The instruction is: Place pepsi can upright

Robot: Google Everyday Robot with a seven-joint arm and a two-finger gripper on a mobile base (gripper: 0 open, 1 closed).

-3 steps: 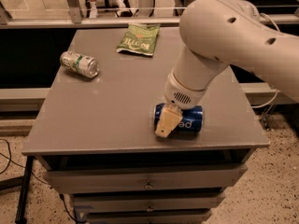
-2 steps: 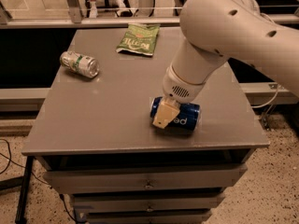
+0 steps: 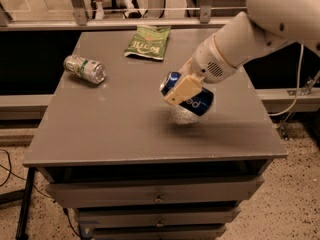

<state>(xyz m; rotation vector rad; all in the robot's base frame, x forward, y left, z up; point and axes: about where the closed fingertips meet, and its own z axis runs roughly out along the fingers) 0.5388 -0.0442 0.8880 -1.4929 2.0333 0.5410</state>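
The pepsi can (image 3: 196,103), dark blue with white lettering and a silver end, is held tilted in the air above the right middle of the grey table (image 3: 115,129). My gripper (image 3: 182,90) is shut on it, with a beige finger (image 3: 181,89) across the can's front. The white arm reaches in from the upper right. A shadow lies on the table just under the can.
A silver-and-green can (image 3: 85,69) lies on its side at the table's left. A green chip bag (image 3: 147,41) lies flat at the back middle. Drawers sit under the tabletop. A rail and a person's chair stand behind the table.
The can lay on its side on the table with my gripper around it. Now the gripper has lifted it off the surface, up and slightly left, and it hangs tilted.
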